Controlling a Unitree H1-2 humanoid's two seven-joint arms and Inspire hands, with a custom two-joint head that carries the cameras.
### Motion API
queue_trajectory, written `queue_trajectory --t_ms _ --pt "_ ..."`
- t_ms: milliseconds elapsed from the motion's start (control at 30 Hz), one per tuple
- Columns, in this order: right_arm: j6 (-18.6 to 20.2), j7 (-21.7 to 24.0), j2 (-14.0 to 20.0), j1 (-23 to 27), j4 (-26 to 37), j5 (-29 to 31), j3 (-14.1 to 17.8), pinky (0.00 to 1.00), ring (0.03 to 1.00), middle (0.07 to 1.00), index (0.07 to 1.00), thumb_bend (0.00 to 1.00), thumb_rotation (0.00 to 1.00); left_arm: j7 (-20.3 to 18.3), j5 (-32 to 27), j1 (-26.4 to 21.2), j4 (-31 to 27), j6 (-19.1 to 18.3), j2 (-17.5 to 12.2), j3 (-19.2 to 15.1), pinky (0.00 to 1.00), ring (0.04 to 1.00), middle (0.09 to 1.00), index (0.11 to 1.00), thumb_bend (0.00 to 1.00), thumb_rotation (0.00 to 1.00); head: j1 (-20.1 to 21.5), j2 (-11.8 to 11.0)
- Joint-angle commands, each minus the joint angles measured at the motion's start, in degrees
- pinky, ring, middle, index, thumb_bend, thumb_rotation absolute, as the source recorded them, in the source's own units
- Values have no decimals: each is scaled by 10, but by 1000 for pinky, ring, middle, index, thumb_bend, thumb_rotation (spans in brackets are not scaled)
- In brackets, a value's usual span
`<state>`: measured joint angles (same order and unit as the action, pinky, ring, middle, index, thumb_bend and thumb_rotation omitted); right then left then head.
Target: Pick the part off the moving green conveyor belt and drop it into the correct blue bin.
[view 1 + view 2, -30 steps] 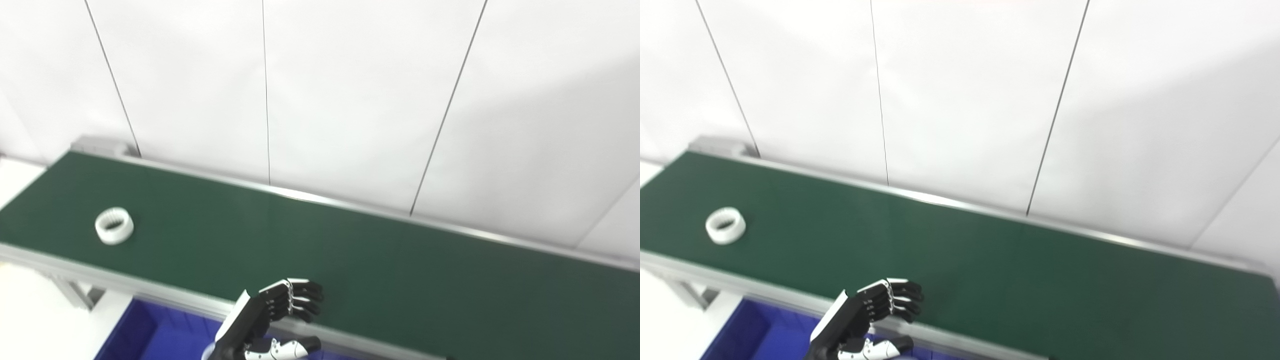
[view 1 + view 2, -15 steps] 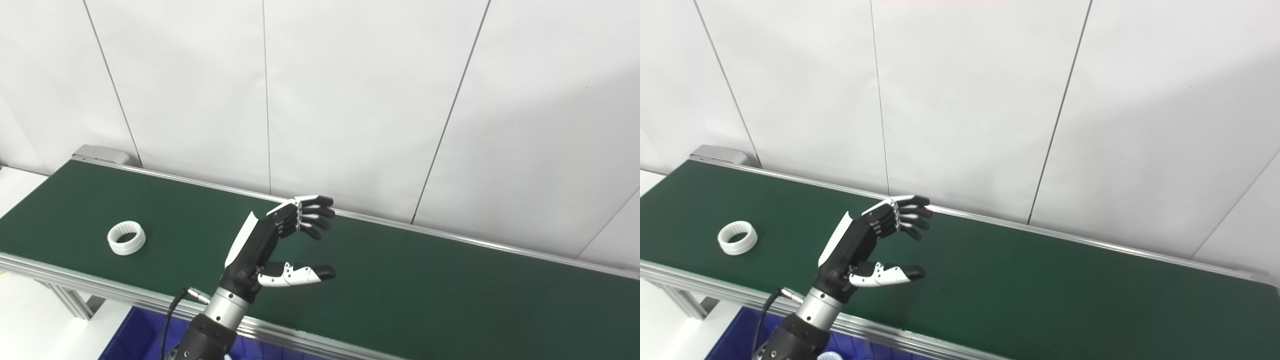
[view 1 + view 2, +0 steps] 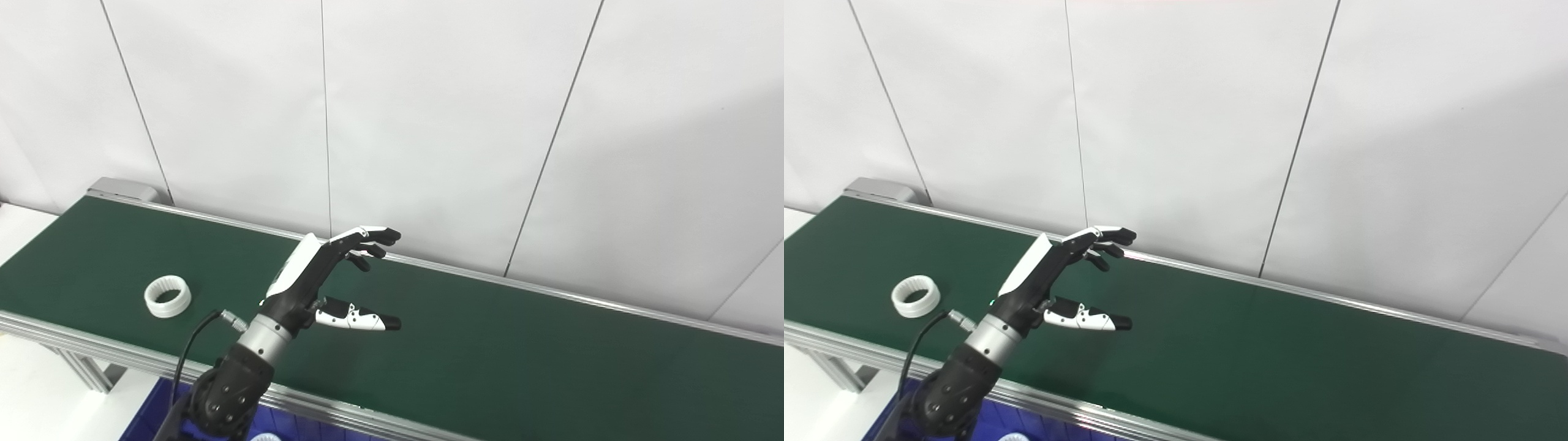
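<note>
The part, a white toothed ring [image 3: 168, 296], lies flat on the green conveyor belt [image 3: 490, 343], toward the belt's left end and close to its near rail. Nothing touches it. To its right, well apart from it, the left robot hand [image 3: 324, 278] hangs above the belt's middle strip, released and empty: the fingers [image 3: 367, 239] stretch out toward the far rail and the wall, and the thumb [image 3: 361, 320] points right, with a wide gap between them. The arm comes up from the bottom edge, crossing the near rail. The right robot hand is not in view.

Below the near rail, at the bottom left, a piece of a blue bin [image 3: 147, 419] shows, with a white object [image 3: 266, 437] partly visible at the picture's lower edge; whether it lies inside that bin, and what it is, cannot be told.

The step in hand looks to be the wait before the pick: the hand is posed open above the belt, presumably in the ring's path, and the grasp is not yet begun. The next move would call for timing: the hand has to drop to belt level and close fingers and thumb across the ring's rim as it arrives, then lift it clear of the near rail and release it over the bin.
</note>
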<state>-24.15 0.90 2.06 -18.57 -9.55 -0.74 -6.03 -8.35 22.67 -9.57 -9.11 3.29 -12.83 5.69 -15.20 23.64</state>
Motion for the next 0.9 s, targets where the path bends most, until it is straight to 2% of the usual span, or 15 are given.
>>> queue_trajectory --t_ms 0,100,167,300,667,867 --pt "-28 3 -2 4 11 5 3 702 758 804 905 215 775 -20 35 -32 -1 -28 -26 11 628 762 820 790 806 184 0 0" --pt "-28 4 -1 3 14 5 4 708 762 805 908 223 787 -52 61 -51 13 -58 -50 32 684 823 849 804 855 141 -2 1" --pt "-28 2 0 2 15 2 3 706 763 807 911 212 797 -65 80 -63 26 -56 -66 48 698 827 837 797 902 130 -3 2" --pt "-28 7 -2 2 14 7 5 712 765 810 911 224 795 -86 96 -80 45 -51 -89 70 713 825 831 788 925 127 -2 3" --pt "-28 4 -4 3 15 2 5 713 770 812 908 251 808 -113 138 -96 57 -65 -114 91 712 819 839 784 943 68 0 3" --pt "-28 3 -6 2 18 1 5 716 772 811 905 268 805 -131 159 -105 63 -79 -122 97 759 846 861 791 927 49 1 4"
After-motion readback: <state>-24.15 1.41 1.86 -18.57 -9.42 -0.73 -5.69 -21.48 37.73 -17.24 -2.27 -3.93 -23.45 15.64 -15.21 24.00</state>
